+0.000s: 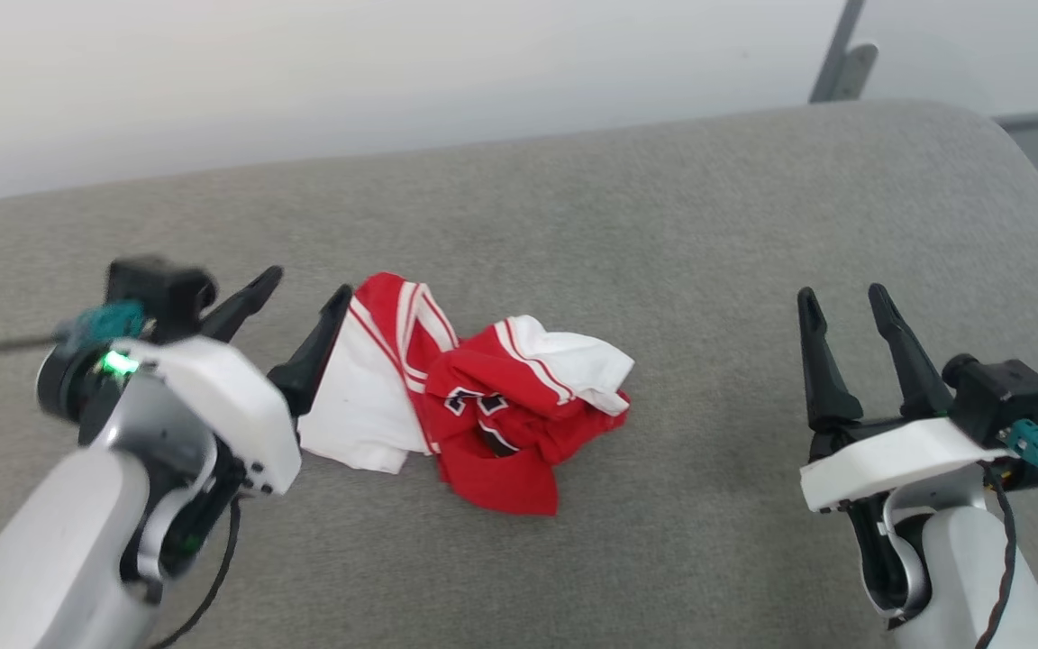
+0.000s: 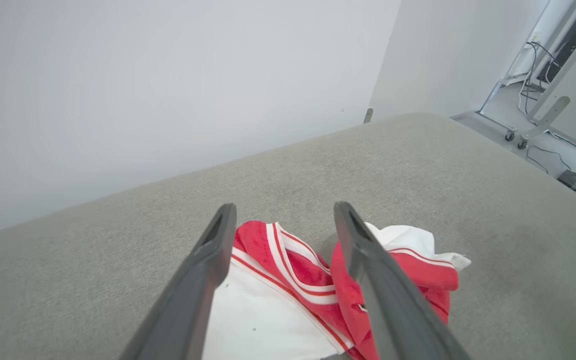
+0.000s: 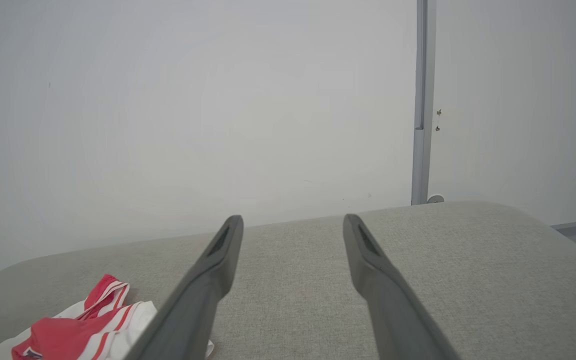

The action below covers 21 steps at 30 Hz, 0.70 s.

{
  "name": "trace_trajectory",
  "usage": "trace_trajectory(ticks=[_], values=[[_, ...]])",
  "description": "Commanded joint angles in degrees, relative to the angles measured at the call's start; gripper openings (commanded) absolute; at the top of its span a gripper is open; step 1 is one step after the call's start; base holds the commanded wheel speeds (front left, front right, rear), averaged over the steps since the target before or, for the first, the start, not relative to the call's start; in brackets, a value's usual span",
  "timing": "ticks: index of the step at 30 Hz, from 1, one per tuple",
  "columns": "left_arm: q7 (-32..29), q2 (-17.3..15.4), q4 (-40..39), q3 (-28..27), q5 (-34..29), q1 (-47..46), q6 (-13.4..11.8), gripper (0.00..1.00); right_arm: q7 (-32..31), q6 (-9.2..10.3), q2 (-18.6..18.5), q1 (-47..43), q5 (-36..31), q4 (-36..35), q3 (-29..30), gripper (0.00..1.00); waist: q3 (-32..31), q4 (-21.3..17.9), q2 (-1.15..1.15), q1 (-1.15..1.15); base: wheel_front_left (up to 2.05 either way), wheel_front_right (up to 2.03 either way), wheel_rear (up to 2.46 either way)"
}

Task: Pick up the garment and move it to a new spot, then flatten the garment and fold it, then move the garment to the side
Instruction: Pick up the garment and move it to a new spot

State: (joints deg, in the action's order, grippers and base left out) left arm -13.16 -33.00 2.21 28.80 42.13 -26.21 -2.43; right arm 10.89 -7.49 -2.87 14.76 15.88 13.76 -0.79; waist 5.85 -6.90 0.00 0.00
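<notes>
The garment (image 1: 483,397), a red jersey with white sleeves and striped trim, lies crumpled in a heap on the grey cushioned surface (image 1: 663,225). My left gripper (image 1: 307,293) stands open at the heap's left edge, one finger beside the white sleeve, nothing between its fingers. From the left wrist, the garment (image 2: 288,295) lies just below and between the open fingers (image 2: 208,280). My right gripper (image 1: 839,302) stands open well to the right of the heap, over bare surface. The garment (image 3: 83,332) sits at the lower left of the right wrist view, left of that gripper (image 3: 293,222).
The grey surface ends at a rounded far edge against a pale wall (image 1: 393,72). A grey metal post (image 1: 839,63) rises behind its far right corner. In the left wrist view, a wheeled frame and cables (image 2: 543,115) stand on the floor beyond the right side.
</notes>
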Motion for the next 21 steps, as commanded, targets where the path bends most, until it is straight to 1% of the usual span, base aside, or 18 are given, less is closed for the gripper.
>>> trace_trajectory(ticks=[1, 2, 3, 8, 12, 15, 18, 21], values=[[2.24, -0.32, -0.98, -0.82, -0.61, 2.33, -0.92, 1.0, -0.32, 0.0, -0.05, -0.93, -0.33, -0.25, 0.46, 1.0, -1.67, 1.77, 0.0, 0.0, 0.0, 0.0, 0.0], [3.81, -0.68, -1.65, -1.36, -0.95, 3.66, -1.51, 1.0, -0.43, 0.0, -0.04, -1.26, -0.43, -0.37, 0.7, 1.0, -2.04, 2.16, 0.0, 0.0, 0.0, 0.0, 0.0], [3.81, -0.68, -1.65, -1.36, -0.95, 3.66, -1.51, 1.0, -0.43, 0.0, -0.04, -1.26, -0.43, -0.37, 0.7, 1.0, -2.04, 2.16, 0.0, 0.0, 0.0, 0.0, 0.0], [10.87, -0.75, -4.03, -4.31, -1.07, 10.18, -4.34, 1.0, -1.18, 0.0, -0.04, -2.68, -0.81, -0.89, 1.57, 1.0, -3.6, 4.0, 0.0, 0.0, 0.0, 0.0, 0.0], [16.02, -0.79, -4.74, -6.24, -1.4, 14.51, -5.86, 1.0, -1.67, 0.0, -0.04, -3.75, -0.98, -1.36, 2.18, 1.0, -4.57, 5.22, 0.0, 0.0, 0.0, 0.0, 0.0], [19.6, -0.51, -4.92, -7.42, -1.5, 17.38, -6.58, 1.0, -1.97, 0.0, -0.04, -4.4, -1.04, -1.75, 2.51, 1.0, -5.22, 6.06, 0.0, 0.0, 0.0, 0.0, 0.0], [23.09, -0.12, -5.01, -8.67, -1.9, 20.17, -7.99, 1.0, -2.29, 0.0, -0.04, -5.05, -1.14, -1.95, 2.81, 1.0, -5.85, 6.77, 0.0, 0.0, 0.0, 0.0, 0.0], [25.19, 0.36, -5.51, -9.58, -1.96, 23.23, -9.2, 1.0, -2.45, 0.0, -0.04, -5.37, -1.18, -2.34, 2.95, 1.0, -6.1, 7.3, 0.0, 0.0, 0.0, 0.0, 0.0]])
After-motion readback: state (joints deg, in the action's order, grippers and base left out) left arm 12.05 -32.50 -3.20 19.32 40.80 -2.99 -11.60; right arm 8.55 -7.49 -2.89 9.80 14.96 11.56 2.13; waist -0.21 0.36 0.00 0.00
